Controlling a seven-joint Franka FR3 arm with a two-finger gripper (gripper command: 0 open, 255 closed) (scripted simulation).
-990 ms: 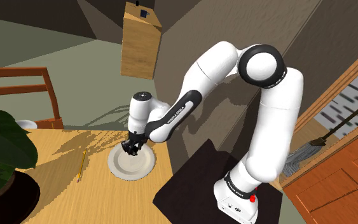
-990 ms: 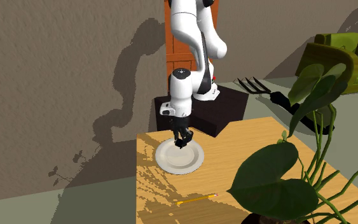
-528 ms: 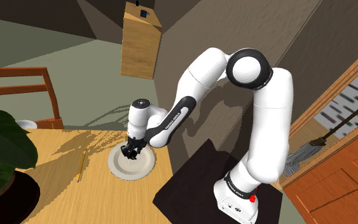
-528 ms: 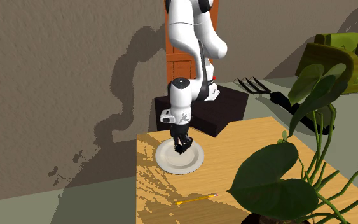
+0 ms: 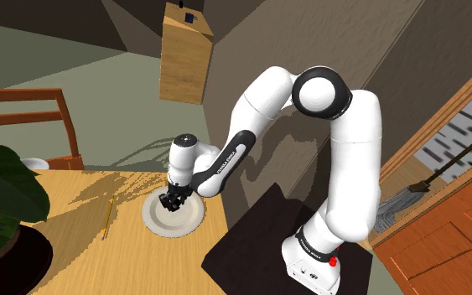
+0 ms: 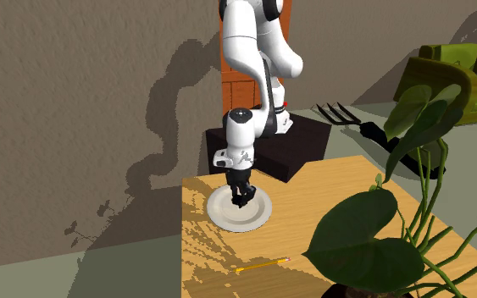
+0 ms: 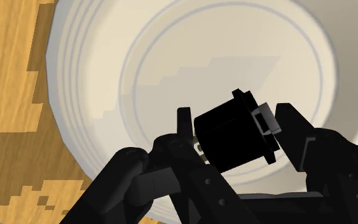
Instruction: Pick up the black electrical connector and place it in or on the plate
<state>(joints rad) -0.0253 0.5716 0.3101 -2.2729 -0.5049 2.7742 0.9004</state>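
Holding the black connector (image 7: 231, 139) clamped in our hand (image 7: 238, 127) low over the plate (image 7: 82, 95) — placing step, so next we should open and release

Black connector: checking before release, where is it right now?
In the wrist view the black connector is clasped in the gripper, over the middle of the white plate, which lies on the wooden table.

black electrical connector (image 7: 234, 137): short stubby cylinder, flanged at one end, small grey tab | pose: tilted, clasped between the fingers of the gripper (image 7: 238, 127) | place: over the plate's inner well | plate (image 7: 101, 70): round, cream-white, ringed rim, lying flat
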